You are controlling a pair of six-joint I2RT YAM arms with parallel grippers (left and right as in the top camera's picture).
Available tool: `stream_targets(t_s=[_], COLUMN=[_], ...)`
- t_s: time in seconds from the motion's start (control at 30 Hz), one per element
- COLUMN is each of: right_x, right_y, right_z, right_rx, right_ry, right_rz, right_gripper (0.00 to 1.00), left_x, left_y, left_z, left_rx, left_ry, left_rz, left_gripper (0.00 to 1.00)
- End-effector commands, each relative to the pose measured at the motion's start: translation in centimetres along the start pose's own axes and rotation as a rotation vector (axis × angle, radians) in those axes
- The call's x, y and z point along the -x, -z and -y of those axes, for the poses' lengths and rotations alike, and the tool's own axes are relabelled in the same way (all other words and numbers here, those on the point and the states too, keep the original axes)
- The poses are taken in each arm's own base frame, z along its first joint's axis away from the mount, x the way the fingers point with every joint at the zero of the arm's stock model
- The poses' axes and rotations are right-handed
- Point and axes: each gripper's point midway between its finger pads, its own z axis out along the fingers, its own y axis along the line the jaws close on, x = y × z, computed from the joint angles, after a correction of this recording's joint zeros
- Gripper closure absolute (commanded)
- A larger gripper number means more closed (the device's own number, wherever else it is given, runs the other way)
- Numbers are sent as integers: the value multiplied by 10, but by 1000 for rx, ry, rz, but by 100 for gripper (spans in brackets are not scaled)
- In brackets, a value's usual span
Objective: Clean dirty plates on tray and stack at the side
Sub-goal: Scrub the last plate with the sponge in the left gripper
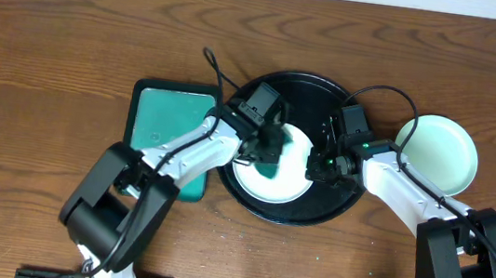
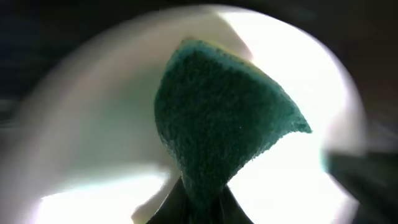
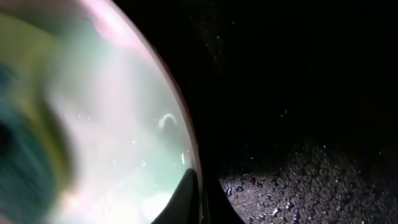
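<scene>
On the desk (image 1: pixel 55 23), near its middle, the dirty plate (image 1: pixel 289 187) lies in the tray (image 1: pixel 314 92), my left fingers (image 1: pixel 269 147) clenched on the sponge (image 2: pixel 224 124) atop it, my right fingers (image 1: pixel 316 170) pinching its rim, which hard scrubbing might wrench free.

Large round glossy black tray (image 1: pixel 315 89) at the middle of the brown wooden table (image 1: pixel 55 23), small round white plate (image 1: pixel 284 188) in it toward its left, dark green sponge (image 1: pixel 270 156) on that plate, rectangular black-rimmed teal tray (image 1: pixel 162 115) just left of the round tray, second small round white plate (image 1: pixel 443 152) on the table just right of it.
</scene>
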Motion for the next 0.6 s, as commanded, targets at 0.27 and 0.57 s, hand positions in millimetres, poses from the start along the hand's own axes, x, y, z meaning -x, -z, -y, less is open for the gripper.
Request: stream_targets(t_s=[0.27, 0.57], right_x=[-1, -1], right_y=[-3, -3], right_z=[12, 12], right_rx=[-56, -56], right_ry=[-4, -4], right_rz=[5, 5], right_gripper=[99, 99], left_x=[-67, -55], left_y=[-9, -14], left_z=[54, -29], left_rx=[-285, 194], left_ry=[-62, 75], left_rz=[-290, -168], left_gripper=[92, 93])
